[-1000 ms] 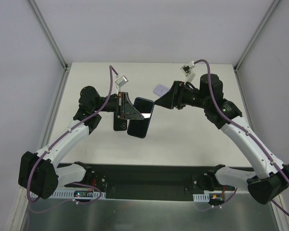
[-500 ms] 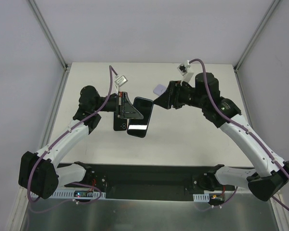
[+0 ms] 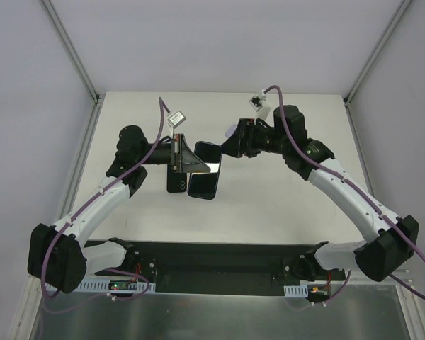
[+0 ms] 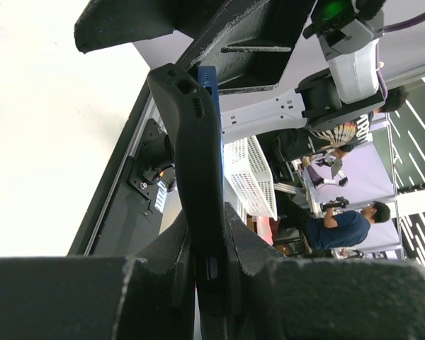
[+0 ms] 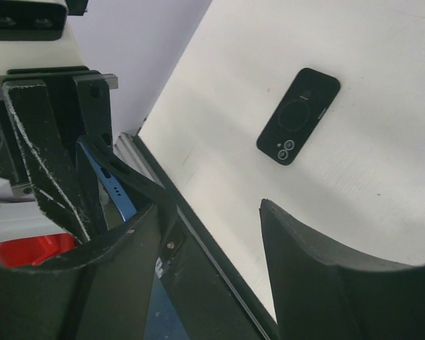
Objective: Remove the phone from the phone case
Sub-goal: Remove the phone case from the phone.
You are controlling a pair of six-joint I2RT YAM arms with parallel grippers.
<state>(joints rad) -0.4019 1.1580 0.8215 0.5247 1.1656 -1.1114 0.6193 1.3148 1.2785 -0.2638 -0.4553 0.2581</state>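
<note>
My left gripper (image 3: 186, 161) comes in from nine o'clock and is clamped tight on the phone case (image 4: 191, 156). The blue phone (image 4: 209, 85) sits inside it, and the pair is held up off the table (image 3: 269, 198) near its middle. From above, the phone's long axis runs close to twelve–six, with the top end leaning a little toward one o'clock. It is held roughly flat, so my left wrist camera sees it edge-on.

My right gripper (image 3: 229, 147) has its fingers apart and nothing between them. It hangs just off the phone's far end, and the phone lies at about seven to eight o'clock from the tips. My right wrist camera shows the blue edge and the black rim just beside one finger (image 5: 120, 269). I can't tell whether they touch. At that corner the rim seems to stand slightly off the blue.

The left has the hold, so I judge that the right should do the pulling, closing on the exposed top end.

A separate black phone-shaped piece (image 3: 175, 184) lies flat on the table below, lens holes up.
</note>
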